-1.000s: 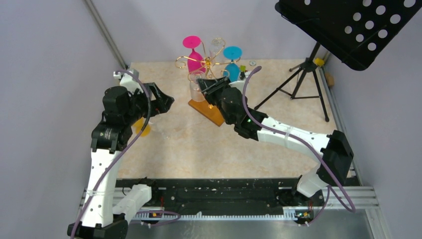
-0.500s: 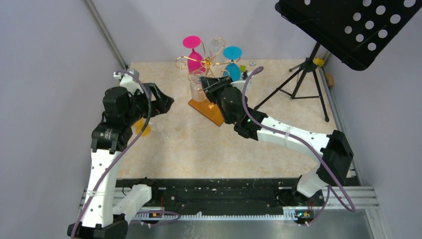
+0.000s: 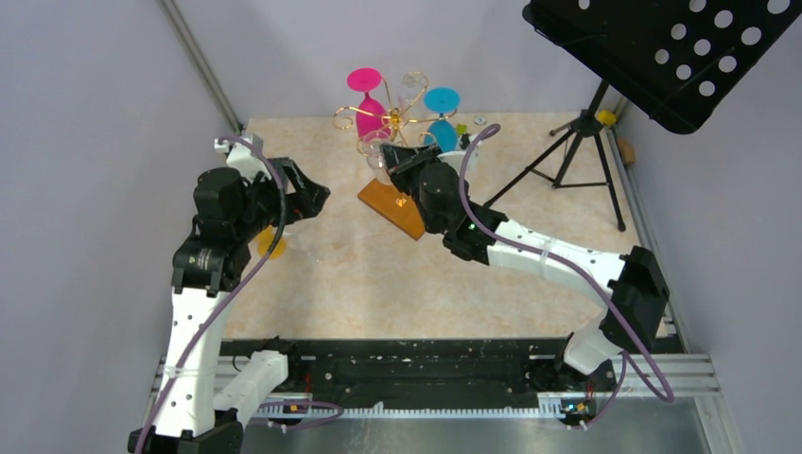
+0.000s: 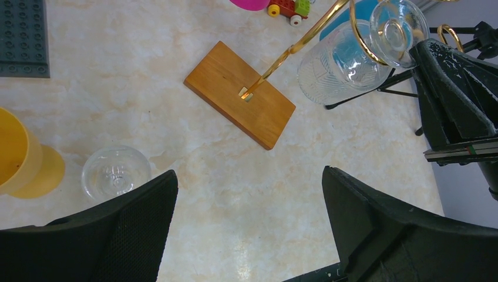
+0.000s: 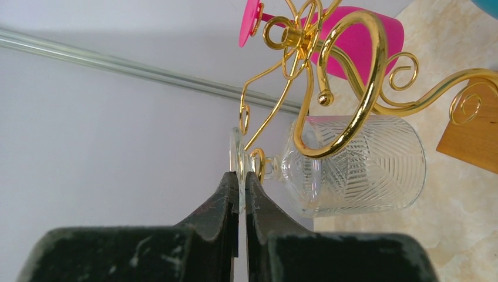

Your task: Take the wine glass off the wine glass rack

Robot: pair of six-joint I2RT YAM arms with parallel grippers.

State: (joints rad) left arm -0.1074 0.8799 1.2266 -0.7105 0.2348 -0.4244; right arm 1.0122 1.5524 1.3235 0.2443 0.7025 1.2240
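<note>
While the right gripper [image 5: 239, 187] pinches the thin foot of the clear wine glass [image 5: 358, 164], the glass hangs with its stem inside a gold curl of the rack [image 4: 223, 82], so the removal looks begun but unfinished. Next the stem must slide out through the curl's open side without tipping the rack; the left gripper [image 4: 246, 176] hangs spread above the desk [image 4: 117, 88].
</note>
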